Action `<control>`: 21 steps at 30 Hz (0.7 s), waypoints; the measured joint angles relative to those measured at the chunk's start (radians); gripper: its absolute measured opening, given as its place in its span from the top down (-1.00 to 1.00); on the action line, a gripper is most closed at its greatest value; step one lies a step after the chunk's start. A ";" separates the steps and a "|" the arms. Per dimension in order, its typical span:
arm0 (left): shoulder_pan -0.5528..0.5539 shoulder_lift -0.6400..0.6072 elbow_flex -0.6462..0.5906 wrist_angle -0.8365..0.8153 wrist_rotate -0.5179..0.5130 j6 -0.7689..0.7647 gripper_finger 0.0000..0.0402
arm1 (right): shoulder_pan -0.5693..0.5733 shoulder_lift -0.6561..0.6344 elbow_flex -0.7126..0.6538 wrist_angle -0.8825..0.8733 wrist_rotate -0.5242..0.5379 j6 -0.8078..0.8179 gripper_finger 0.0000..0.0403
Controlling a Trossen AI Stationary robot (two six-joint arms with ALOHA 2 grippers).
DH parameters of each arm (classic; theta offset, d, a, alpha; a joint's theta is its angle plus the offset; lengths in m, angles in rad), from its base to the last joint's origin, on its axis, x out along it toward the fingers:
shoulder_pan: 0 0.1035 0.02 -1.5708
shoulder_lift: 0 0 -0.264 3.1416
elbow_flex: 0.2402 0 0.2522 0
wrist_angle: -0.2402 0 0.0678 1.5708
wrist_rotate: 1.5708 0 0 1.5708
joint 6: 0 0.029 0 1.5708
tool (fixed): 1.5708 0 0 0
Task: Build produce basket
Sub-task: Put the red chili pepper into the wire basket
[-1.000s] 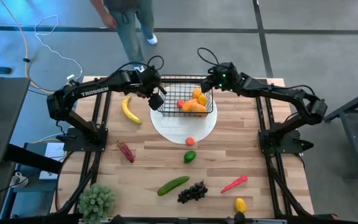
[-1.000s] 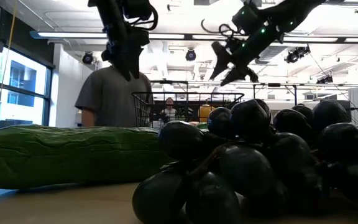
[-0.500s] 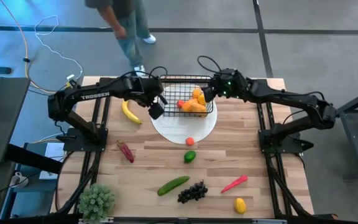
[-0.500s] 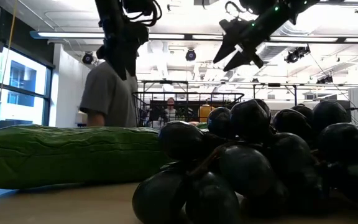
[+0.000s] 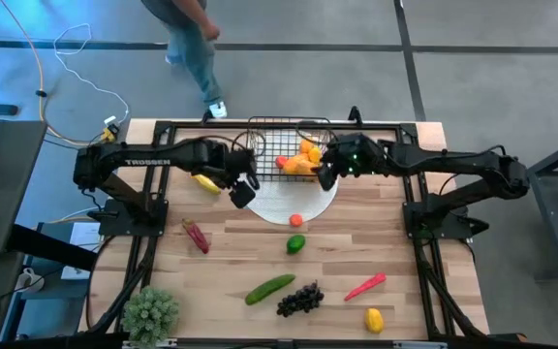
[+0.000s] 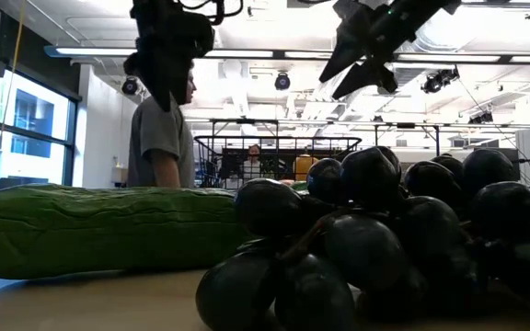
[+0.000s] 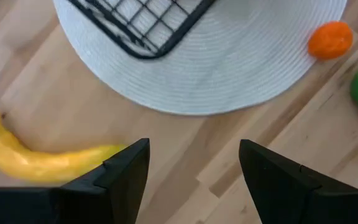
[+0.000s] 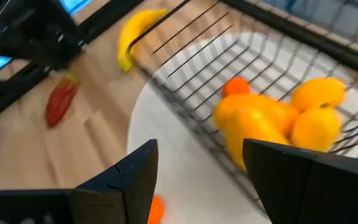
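Observation:
The black wire basket (image 5: 289,145) stands on a white round plate (image 5: 294,202) at the table's far middle, with orange-yellow mangoes and oranges (image 5: 303,157) inside; they also show in the right wrist view (image 8: 272,121). My left gripper (image 5: 243,192) hovers open and empty over the plate's left rim, near the basket's near-left corner (image 7: 142,28). A yellow banana (image 7: 39,163) lies on the wood just left of it. My right gripper (image 5: 325,175) hovers open and empty at the basket's near-right corner.
A small orange lies on the plate's near rim. On the wood lie a green fruit (image 5: 295,244), a dark red chili (image 5: 196,236), a cucumber (image 5: 270,288), grapes (image 5: 299,299), a red chili (image 5: 364,286) and a lemon (image 5: 374,319). A potted plant (image 5: 150,312) stands near left. A person (image 5: 187,34) walks beyond the far edge.
Both grippers have moved from beside the basket's far part toward the table's near edge, the left one to the plate's left rim, the right one to the basket's near-right corner. Both stay open. The person behind the table has walked on.

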 joint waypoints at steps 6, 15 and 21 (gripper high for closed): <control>-0.091 0.000 0.000 -0.094 -0.036 -0.144 -0.19 | 0.107 0.000 0.000 -0.054 -0.001 0.042 -0.07; -0.257 0.000 0.000 -0.167 -0.050 -0.332 -0.19 | 0.256 0.000 0.000 -0.109 -0.008 0.110 -0.07; -0.364 0.000 0.000 -0.168 -0.052 -0.518 -0.19 | 0.318 0.000 0.000 -0.115 -0.008 0.134 -0.07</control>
